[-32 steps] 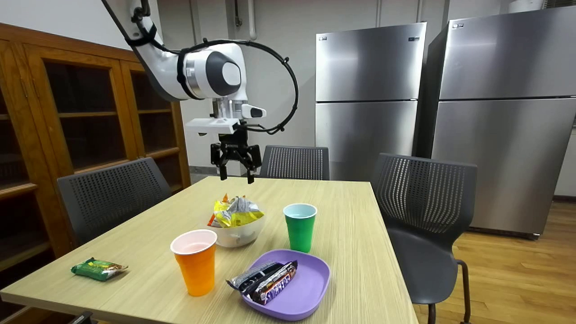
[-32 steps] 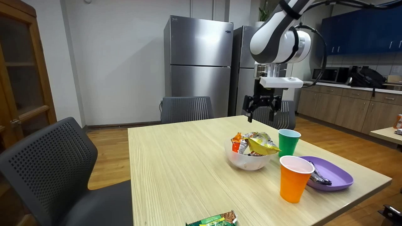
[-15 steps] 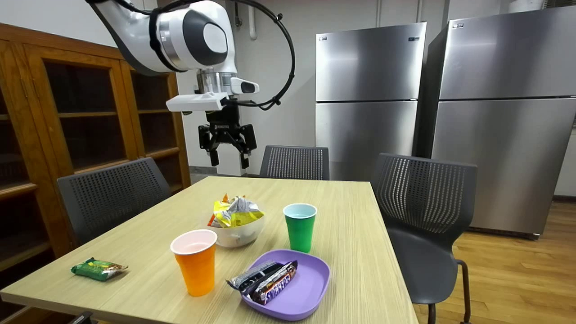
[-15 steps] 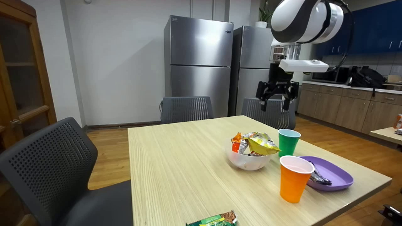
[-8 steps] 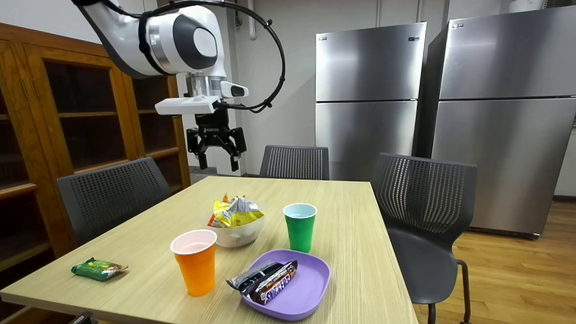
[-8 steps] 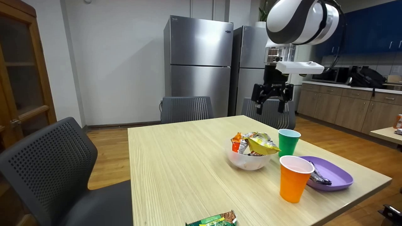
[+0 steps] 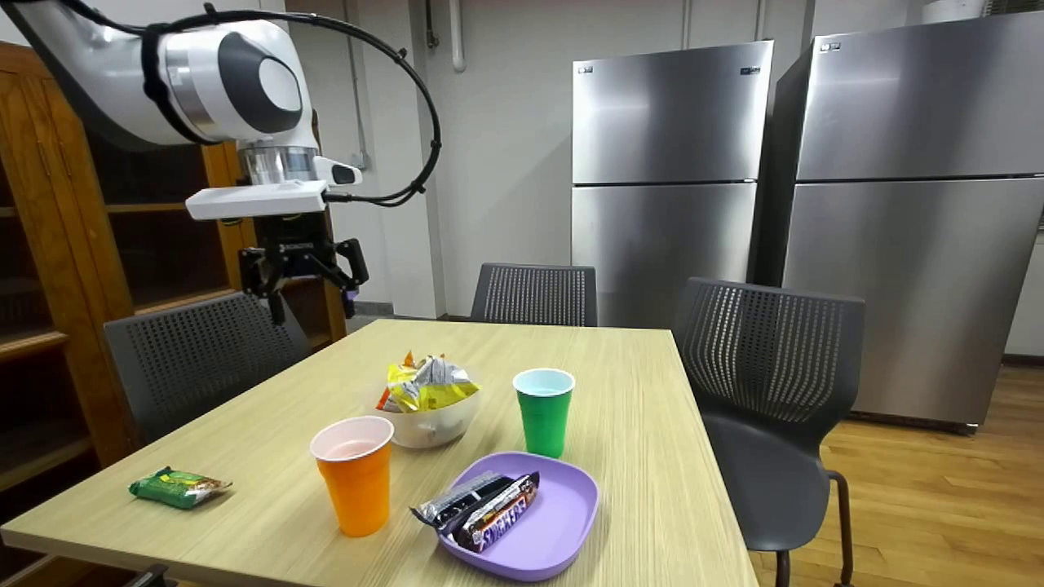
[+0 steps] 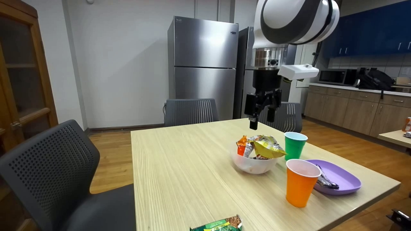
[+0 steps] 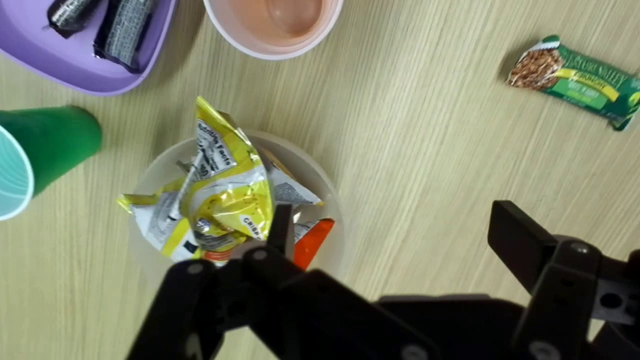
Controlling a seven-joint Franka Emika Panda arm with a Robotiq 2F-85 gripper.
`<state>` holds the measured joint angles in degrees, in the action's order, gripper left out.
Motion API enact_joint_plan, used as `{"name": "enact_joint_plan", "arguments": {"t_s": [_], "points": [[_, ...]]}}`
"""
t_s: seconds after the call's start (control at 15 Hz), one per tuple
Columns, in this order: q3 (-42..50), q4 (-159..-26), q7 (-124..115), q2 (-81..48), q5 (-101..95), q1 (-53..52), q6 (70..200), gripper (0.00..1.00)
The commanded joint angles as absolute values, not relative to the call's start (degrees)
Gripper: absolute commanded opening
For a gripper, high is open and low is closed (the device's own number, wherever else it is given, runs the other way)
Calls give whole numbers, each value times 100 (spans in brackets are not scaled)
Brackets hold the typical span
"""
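My gripper (image 7: pixel 313 308) is open and holds nothing. It hangs in the air above the table, apart from everything, and also shows in an exterior view (image 8: pixel 262 120). In the wrist view its jaws (image 9: pixel 395 220) are wide apart. One finger overlaps the edge of a translucent white bowl (image 9: pixel 337 235); the other is over bare table. The bowl (image 7: pixel 440 428) holds a yellow and silver snack bag (image 9: pixel 230 200) and an orange wrapper (image 9: pixel 312 242). A green granola bar packet (image 9: pixel 585 80) lies on the table, away from the bowl.
An orange cup (image 7: pixel 359 489) and a green cup (image 7: pixel 545 416) stand by the bowl. A purple plate (image 7: pixel 563 514) holds a Snickers bar (image 7: pixel 502 514) and another dark-wrapped bar (image 7: pixel 469 496). Grey chairs (image 7: pixel 534 293) surround the wooden table (image 8: pixel 179 173).
My open gripper first rose, then moved away to the left in both exterior views and came down a little. The wrist has turned somewhat. The things on the table have not moved.
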<state>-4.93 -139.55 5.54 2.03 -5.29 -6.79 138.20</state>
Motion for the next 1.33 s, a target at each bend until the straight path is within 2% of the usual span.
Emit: {"name": "enact_joint_plan", "arguments": {"t_s": [0.0,0.73,1.27], "points": [[-718,-14448,1202,612,-593,-865,14056,100],[-1113,-14908,2614,550,-1643,-1313,14212,100],[-1113,-14840,2572,435,-1562,-1338,14153,100]]}}
